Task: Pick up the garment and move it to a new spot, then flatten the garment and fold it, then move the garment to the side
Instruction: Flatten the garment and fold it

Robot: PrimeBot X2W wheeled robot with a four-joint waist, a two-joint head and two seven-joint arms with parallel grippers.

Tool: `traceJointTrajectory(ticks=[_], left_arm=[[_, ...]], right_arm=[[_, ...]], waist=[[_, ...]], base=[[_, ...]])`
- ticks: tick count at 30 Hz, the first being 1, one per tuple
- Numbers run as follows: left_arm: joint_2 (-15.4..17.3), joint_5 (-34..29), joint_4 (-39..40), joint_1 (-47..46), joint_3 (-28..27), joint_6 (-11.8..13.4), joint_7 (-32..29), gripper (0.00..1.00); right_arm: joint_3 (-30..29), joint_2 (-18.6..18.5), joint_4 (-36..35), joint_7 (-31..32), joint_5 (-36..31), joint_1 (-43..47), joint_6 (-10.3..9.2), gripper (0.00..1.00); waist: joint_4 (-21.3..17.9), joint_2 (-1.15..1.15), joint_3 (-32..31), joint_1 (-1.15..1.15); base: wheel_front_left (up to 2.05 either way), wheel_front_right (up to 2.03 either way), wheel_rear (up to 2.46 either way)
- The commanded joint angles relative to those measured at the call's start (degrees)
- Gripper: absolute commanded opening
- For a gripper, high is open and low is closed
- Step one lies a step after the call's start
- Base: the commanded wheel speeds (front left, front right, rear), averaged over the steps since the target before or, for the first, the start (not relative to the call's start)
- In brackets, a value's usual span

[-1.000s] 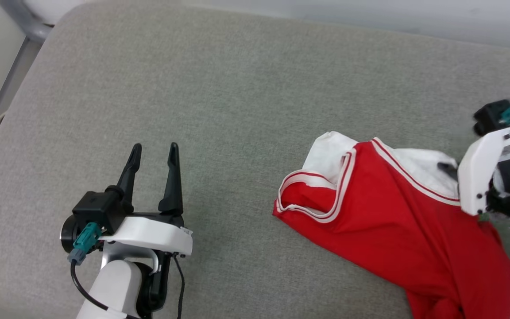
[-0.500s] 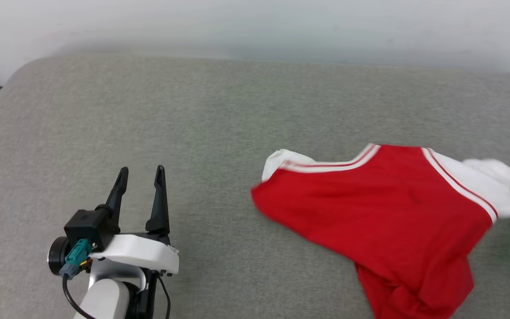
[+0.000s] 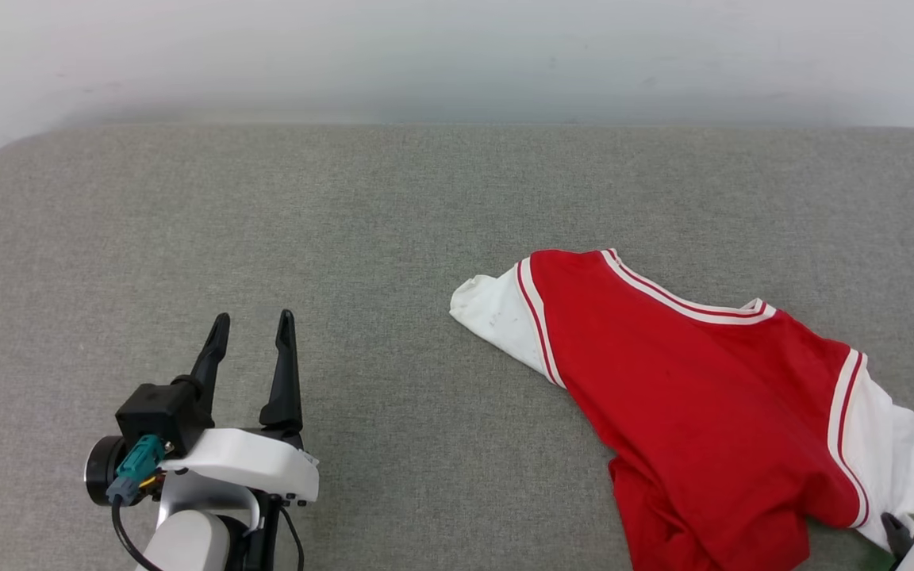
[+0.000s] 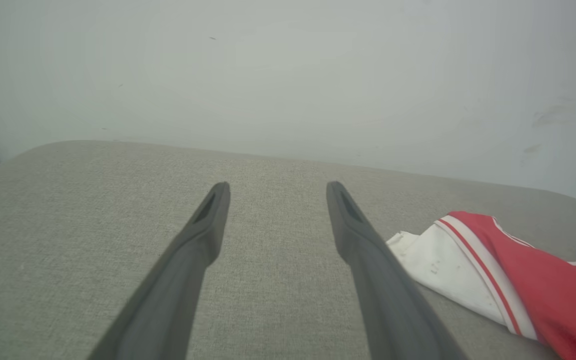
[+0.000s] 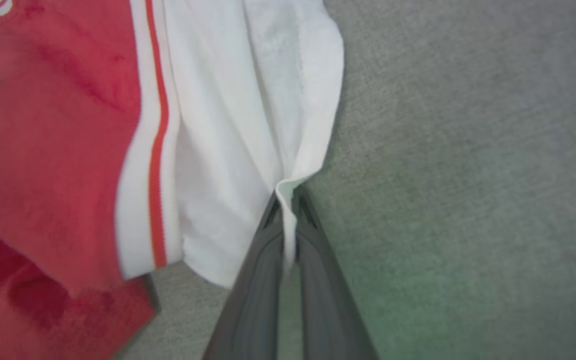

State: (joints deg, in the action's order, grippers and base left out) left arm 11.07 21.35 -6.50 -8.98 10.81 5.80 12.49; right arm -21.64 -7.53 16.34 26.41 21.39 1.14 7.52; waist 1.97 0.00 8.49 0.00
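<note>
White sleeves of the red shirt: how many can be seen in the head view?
2. One sleeve lies at the shirt's left end, nearer the open left hand; the other sleeve is at its right end, its edge pinched in the shut right hand.

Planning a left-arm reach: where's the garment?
Head view: the garment lies on the right half of the grey cushion, one white sleeve pinched by the right gripper.

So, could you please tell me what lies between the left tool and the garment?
Only bare grey fabric surface lies between the open left tool and the garment, as the head view shows.
</note>
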Motion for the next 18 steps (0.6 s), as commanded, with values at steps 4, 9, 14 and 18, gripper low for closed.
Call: traceJointTrajectory(ticks=[4,9,14,18], left_arm=[[0.3,0.4,-0.2,0.5,0.5,0.3,-0.1,1.00],[0.4,0.5,-0.6,0.9,0.6,0.2,-0.5,1.00],[0.7,1.0,-1.2,1.9,0.6,0.3,-0.7,1.00],[1.1,1.3,-1.3,2.8,0.6,0.7,-1.4,1.00]], right_arm=[[-1.0,2.6,-1.6,-4.4,-2.4,-0.4,-0.05,1.00],[-1.3,2.9,-4.2,-10.8,-4.3,-1.7,-0.06,1.00],[0.3,3.4,-7.4,-17.5,-6.1,-1.6,-0.05,1.00],[2.2,3.9,-11.0,-21.5,-7.1,0.1,-0.06,1.00]], waist=[[0.2,0.00,-0.5,0.00],[0.5,0.00,-1.4,0.00],[0.8,0.00,-3.5,0.00],[1.1,0.00,-4.9,0.00]], base=[[0.00,0.00,0.00],[0.00,0.00,0.00],[0.00,0.00,0.00],[0.00,0.00,0.00]])
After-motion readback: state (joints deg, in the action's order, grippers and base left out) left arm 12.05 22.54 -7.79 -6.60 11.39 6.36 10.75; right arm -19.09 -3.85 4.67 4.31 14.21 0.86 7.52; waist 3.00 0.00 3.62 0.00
